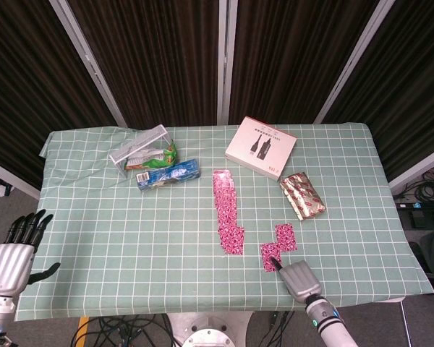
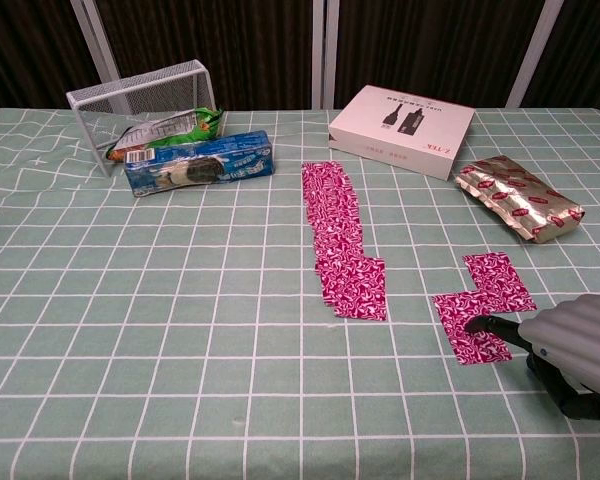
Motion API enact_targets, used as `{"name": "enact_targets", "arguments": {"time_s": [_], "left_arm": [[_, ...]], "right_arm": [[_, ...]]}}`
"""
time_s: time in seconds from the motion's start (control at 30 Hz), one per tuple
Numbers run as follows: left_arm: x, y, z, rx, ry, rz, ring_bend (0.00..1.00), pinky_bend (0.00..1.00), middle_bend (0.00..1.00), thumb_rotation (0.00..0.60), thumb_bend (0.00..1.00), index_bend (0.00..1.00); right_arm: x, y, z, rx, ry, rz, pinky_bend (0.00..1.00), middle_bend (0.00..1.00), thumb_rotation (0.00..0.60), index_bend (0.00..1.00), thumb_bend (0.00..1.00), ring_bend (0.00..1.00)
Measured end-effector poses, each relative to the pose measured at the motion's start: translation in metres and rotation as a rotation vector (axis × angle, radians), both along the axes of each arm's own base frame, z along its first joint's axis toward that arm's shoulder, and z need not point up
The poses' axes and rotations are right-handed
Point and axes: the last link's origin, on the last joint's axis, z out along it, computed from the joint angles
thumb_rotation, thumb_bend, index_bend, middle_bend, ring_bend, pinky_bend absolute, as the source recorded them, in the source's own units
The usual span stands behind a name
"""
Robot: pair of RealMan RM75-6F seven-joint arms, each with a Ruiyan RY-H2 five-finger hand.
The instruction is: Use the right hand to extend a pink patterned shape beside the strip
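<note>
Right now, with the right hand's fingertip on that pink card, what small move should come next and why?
Probably keep the right hand sliding right. The card under its fingertip already touches the second pink card, making a stepped shape beside the strip, with bare cloth between. Dragging further would likely keep the join.
</note>
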Motion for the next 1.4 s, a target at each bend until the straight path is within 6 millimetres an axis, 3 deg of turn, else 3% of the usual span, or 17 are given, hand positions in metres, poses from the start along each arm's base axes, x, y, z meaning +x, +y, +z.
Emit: {"name": "enact_targets", "arguments": {"time_s": [0.87, 1.17, 1.4], "left_arm": [[0.006, -0.001, 0.000, -0.004, 0.003, -0.013, 0.00, 0.07, 0.00, 0.600, 0.15, 0.02], [0.007, -0.001, 0.001, 0.001, 0.001, -0.021, 0.00, 0.07, 0.00, 0.600, 0.15, 0.02], [0.003, -0.002, 0.002, 0.002, 0.004, -0.008, 0.00, 0.07, 0.00, 0.600, 0.15, 0.02]], "right_arm": [[-0.046, 0.022, 0.041, -0.070, 0.011, -0.111, 0.75, 0.81, 0.600, 0.10, 1.00, 0.78], [-0.037, 0.017, 0.044, -0.102, -0.064, -0.085, 0.75, 0.81, 0.600, 0.10, 1.00, 0.78], [-0.032, 0.005, 0.027, -0.082, -0.083, -0.096, 0.75, 0.81, 0.600, 0.10, 1.00, 0.78]]}}
